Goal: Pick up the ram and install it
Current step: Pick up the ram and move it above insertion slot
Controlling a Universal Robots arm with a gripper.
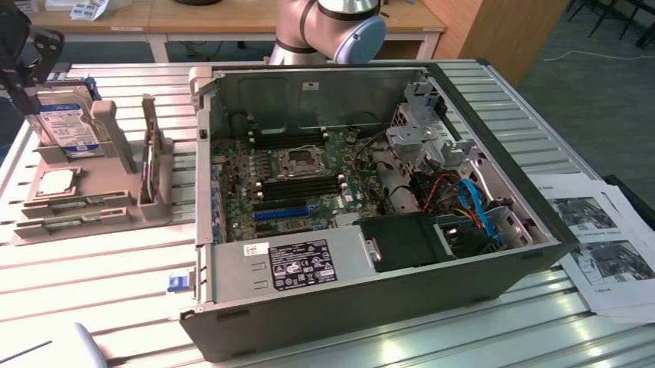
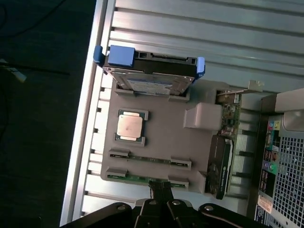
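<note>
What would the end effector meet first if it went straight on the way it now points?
Most likely the ram lying in the edge slot of the grey holder: the end effector points at it. Depth is unclear, so this is a judgement.

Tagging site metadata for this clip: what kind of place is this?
Likely a lab or office workbench set up for PC assembly: an open computer case on a slatted aluminium table, a grey fixture holding a hard drive, wooden desks behind.

lab workspace, open computer case (image 1: 389, 307) on slatted metal table (image 1: 92, 284)
</note>
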